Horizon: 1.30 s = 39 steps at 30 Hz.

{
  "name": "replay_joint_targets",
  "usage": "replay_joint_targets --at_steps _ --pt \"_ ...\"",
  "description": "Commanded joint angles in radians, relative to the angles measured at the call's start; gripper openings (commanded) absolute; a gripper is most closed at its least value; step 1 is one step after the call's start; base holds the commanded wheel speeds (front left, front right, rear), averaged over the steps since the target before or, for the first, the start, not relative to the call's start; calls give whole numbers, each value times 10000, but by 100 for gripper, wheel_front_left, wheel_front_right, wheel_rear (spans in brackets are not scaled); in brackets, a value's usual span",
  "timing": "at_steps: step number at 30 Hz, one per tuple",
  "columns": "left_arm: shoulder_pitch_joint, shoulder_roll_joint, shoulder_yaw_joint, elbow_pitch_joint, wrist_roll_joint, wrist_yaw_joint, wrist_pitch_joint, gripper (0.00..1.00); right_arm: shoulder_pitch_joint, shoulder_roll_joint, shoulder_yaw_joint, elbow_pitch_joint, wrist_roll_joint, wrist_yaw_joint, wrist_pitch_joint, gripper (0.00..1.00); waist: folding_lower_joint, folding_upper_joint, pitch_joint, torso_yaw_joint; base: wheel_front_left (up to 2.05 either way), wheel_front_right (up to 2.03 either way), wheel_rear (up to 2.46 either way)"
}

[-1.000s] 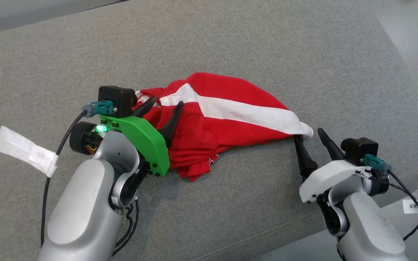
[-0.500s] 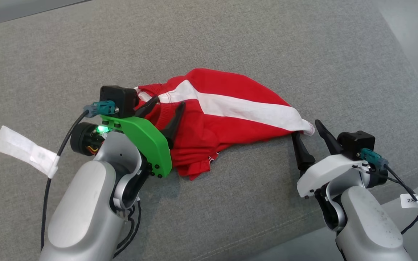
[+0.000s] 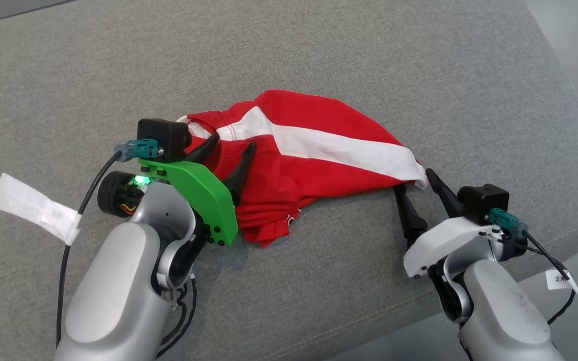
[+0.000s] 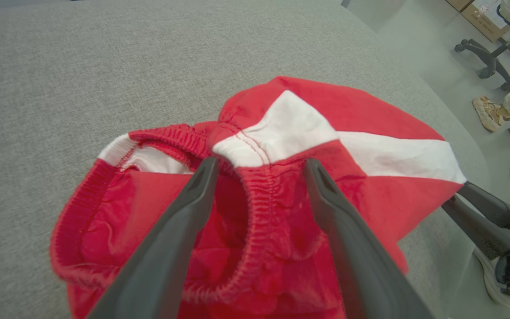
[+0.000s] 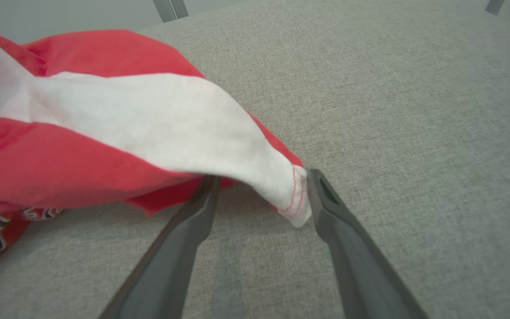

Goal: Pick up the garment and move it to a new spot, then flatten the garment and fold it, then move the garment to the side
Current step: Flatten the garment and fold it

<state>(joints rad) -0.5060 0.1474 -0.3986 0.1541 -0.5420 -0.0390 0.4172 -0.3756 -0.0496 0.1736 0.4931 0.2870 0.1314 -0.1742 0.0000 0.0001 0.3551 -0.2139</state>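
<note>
- Head view: a red garment (image 3: 319, 165) with a broad white stripe lies crumpled in the middle of the frame on a grey fabric cushion (image 3: 319, 55).
- The left tool (image 3: 233, 140), on a green housing at centre left, has its two dark fingers apart over the garment's left end, at the elastic waistband.
- The right tool (image 3: 413, 179), on a white housing at lower right, also has its fingers apart. Their tips sit either side of the white pointed corner at the garment's right end.
- A white paper tag (image 3: 33, 208) on the left arm's cable lies on the cushion at the left edge.
- Left wrist view: the left tool (image 4: 260, 163) rises from the bottom edge with its fingers spread. A gathered fold of the red waistband runs between them, and neither finger clamps it.
- The garment (image 4: 348, 106) spreads across the centre and bottom of the frame, its white stripe running to the right.
- The right tool's dark fingers show at the lower right, by the stripe's end.
- A person's shoe (image 4: 487, 113) is on the floor at upper right.
- Right wrist view: the right tool (image 5: 261, 176) is spread, with the stitched white corner of the garment (image 5: 126, 110) hanging between the fingertips and touching the finger on the frame's right.
- The rest of the garment lies across the left half of the frame.
</note>
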Motion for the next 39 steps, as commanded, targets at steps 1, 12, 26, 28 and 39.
replay_joint_targets --at_steps 1,12,26,28,39 --pt "-17 60 21 29 -17 37 29 100 -146 -18 17 41 14 -14 -75 100 0 -1 25 -9 0 0 0" --pt "-289 -55 24 259 -130 77 -144 0 -398 -11 565 132 358 -13 -173 0 0 -1 159 -93 0 0 0" --pt "-393 349 1556 -989 -1329 150 -622 0 -147 -1556 1619 -2788 2338 -13 162 0 0 -1 -394 -183 0 0 0" --pt "-311 470 1812 -1555 -1622 149 -476 0 61 -1931 1504 -3771 2784 -13 441 0 0 -1 -549 -178 0 0 0" --pt "731 509 2342 -5625 -2986 674 500 0 1336 -3160 -189 -8895 4513 -9 2563 0 0 -1 -1516 87 0 0 0"
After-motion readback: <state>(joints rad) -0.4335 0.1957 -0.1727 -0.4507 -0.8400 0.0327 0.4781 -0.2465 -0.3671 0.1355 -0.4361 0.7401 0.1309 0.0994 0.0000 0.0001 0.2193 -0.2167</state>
